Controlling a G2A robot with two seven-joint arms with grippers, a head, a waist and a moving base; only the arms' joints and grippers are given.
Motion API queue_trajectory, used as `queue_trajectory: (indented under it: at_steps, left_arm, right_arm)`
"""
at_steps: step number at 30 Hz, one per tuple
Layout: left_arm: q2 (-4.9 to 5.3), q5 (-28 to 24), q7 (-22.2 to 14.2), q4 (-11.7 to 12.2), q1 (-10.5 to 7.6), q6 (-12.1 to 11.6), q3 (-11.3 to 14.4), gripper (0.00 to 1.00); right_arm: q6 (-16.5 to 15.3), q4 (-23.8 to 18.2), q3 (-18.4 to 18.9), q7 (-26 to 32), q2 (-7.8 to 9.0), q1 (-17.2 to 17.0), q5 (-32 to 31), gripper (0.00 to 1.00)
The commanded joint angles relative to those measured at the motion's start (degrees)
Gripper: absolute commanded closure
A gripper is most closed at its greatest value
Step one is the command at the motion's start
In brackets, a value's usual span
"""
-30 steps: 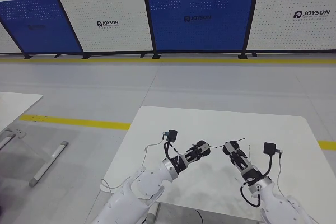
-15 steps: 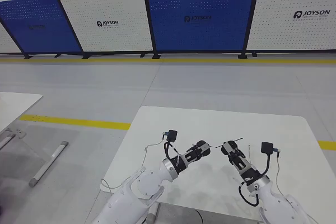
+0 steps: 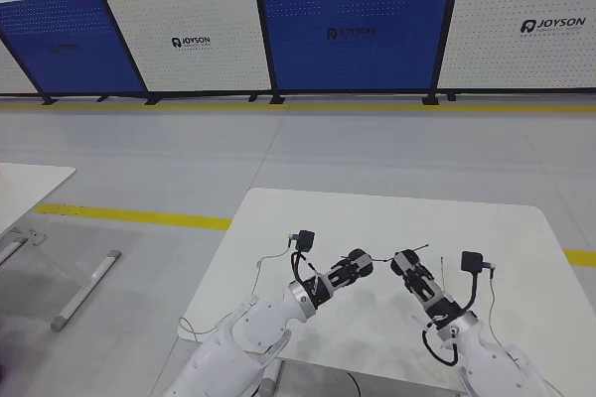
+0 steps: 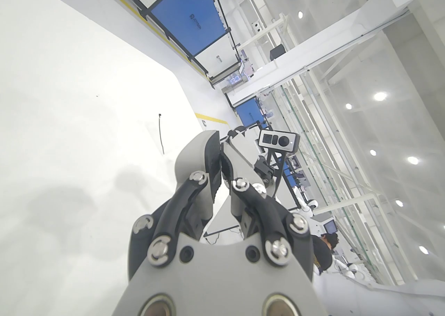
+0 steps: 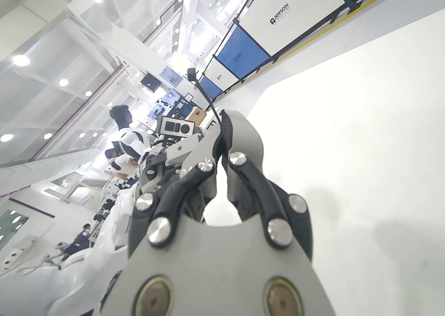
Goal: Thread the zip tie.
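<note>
Top view first: the left tool and right tool are facing each other tip to tip above the near part of the white surface. The right one has edged in toward its partner over the last second, while the left has stayed put, so the gap between them is now very small. The tie pokes out of the right tool as a thin dark line angling away. Another fine dark strand bridges from the left tip toward the right, and I take that for the tail end. A spare tie lies flat just beside the right arm, untouched. Over to the left wrist view: the jaws are pressed together, pads meeting, and whatever they pinch is too thin to make out here; going by the top view, I judge it's the tie's tail. The spare tie rests on the surface beyond the tips. Now the right wrist view: the tool is clamped tight on the tie. The strap rises out from between the pads, with its square head free at the end, up in the air, well off the surface. That closing gap means alignment is under way. The tail is not yet in the head, and the feed will need a fine line-up.
</note>
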Motion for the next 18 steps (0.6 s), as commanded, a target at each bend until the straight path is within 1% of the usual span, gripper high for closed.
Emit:
queue_trajectory:
  at_steps: [1,7,18]
  left_arm:
    - [0.0,0.0,0.0,0.0,0.0,0.0,0.0,1.0]
    - [0.0,0.0,0.0,0.0,0.0,0.0,0.0,1.0]
    - [0.0,0.0,0.0,0.0,0.0,0.0,0.0,1.0]
  right_arm:
    - [-0.3,-0.2,0.5,0.0,-0.01,-0.4,0.0,1.0]
    - [-0.2,-0.6,1.1,0.4,-0.2,-0.7,-0.8,1.0]
    - [0.6,0.5,0.1,1.9,-0.94,0.3,-1.5,1.0]
